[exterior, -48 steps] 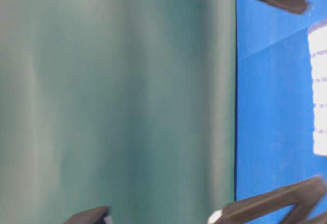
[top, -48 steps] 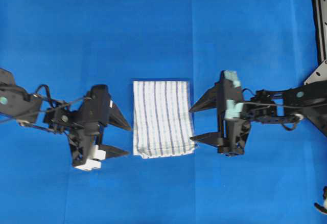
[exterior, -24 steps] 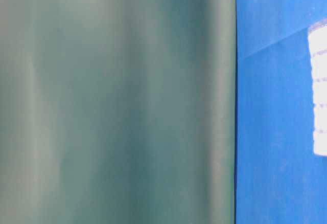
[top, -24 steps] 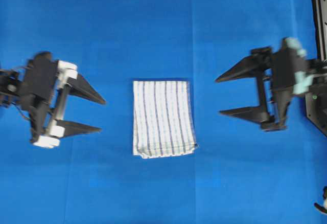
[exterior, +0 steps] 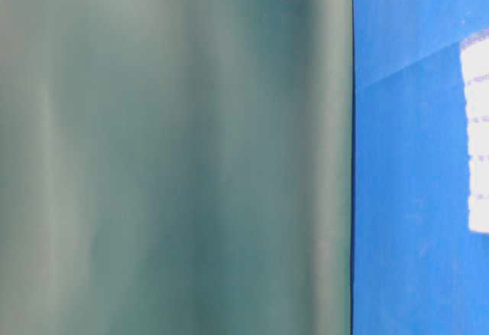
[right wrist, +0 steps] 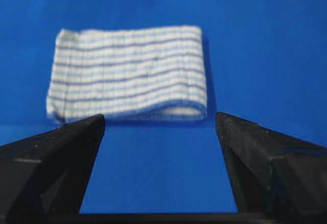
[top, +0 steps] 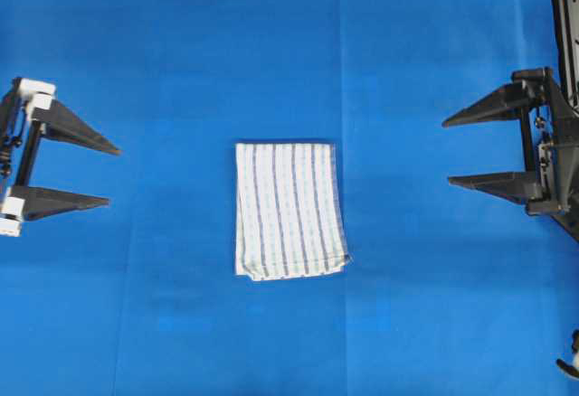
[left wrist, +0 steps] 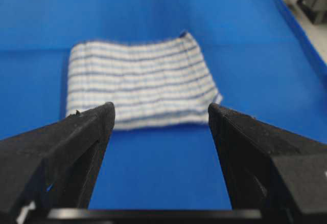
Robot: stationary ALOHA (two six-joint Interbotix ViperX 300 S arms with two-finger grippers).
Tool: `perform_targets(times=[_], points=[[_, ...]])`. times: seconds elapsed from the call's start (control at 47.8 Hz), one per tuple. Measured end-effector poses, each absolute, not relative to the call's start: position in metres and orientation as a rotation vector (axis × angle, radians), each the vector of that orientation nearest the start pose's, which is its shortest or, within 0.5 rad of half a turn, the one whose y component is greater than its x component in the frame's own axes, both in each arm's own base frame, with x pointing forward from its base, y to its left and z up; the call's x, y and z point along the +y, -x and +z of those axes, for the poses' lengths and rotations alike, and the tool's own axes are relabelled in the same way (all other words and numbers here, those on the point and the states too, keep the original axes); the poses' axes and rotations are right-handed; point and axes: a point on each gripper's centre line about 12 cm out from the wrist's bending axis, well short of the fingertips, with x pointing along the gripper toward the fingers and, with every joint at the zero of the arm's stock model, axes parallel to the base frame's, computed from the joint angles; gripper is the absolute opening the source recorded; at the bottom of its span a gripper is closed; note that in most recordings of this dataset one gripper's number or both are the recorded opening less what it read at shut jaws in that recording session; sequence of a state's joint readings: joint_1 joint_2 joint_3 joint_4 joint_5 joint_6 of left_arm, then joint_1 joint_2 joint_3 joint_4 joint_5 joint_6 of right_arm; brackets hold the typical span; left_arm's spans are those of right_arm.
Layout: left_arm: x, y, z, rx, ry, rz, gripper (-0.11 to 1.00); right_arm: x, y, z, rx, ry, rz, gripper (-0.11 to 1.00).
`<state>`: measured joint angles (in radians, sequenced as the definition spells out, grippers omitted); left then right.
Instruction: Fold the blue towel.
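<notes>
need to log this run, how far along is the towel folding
Looks done: the white, blue-striped towel lies as a compact folded rectangle on the blue table covering, layered edges showing along its near side in the right wrist view. In hand: nothing. The left gripper and right gripper both stand open and empty, well clear on either side. Left: seemingly nothing, unless another fold is wanted.

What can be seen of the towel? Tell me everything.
The towel is white woven cloth with thin dark-blue and light-blue stripes in a faint check. It lies flat as a folded rectangle in the middle of the blue table cover, its layers showing along one edge in the wrist views, with one corner slightly splayed. Only the cover touches it. The left gripper and right gripper stand open and empty, well clear on either side.
</notes>
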<state>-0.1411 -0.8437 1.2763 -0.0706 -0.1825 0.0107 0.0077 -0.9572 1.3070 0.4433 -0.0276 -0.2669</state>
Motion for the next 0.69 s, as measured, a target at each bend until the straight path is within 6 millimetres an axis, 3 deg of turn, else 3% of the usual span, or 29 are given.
perform_targets(times=[0.355,0.69], points=[[-0.019,-0.167,0.191,0.215,0.042,-0.101,0.69,-0.005,-0.173,0.185,0.317,-0.16,-0.073,0.9],[-0.017,-0.157,0.184,0.193,0.044,-0.098,0.69,-0.006,-0.173,0.185,0.305,-0.161,-0.08,0.9]])
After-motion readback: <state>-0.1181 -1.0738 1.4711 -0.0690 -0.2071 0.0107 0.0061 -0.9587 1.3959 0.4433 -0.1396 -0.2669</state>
